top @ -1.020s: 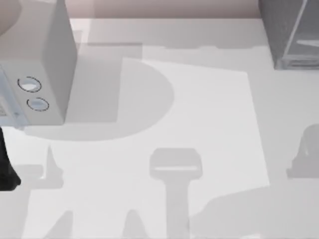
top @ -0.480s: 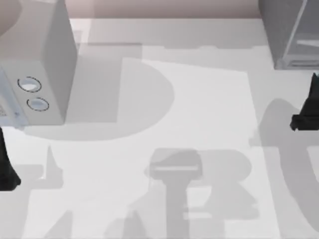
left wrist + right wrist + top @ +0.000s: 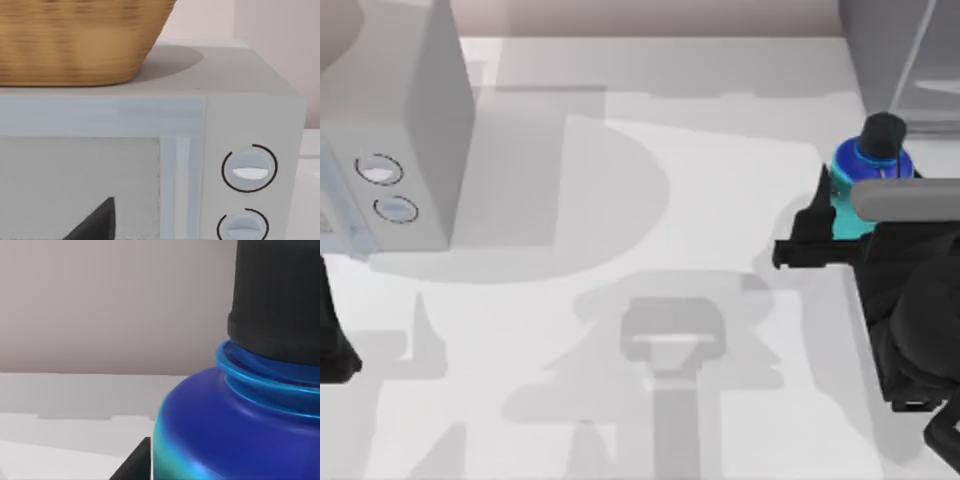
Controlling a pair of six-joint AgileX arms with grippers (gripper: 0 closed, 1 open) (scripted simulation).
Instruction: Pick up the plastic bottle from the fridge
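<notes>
Right gripper (image 3: 835,215) clamped on the plastic bottle (image 3: 865,170), held upright at the bench's (image 3: 720,200) right side, just in front of the fridge (image 3: 900,70). Paler box with two dials (image 3: 390,130) at far left, wicker basket (image 3: 75,40) on top. Left gripper (image 3: 335,350) parked at left edge; finger state impossible to tell. Black cap (image 3: 882,132) uppermost.

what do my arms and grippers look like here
Right arm: matte black, blocky and rounded housings, with a light grey cylindrical link across it. Right gripper: black, flat angular fingers. Left arm: a dark black sliver at the table's left edge. No cables or markings visible.
</notes>
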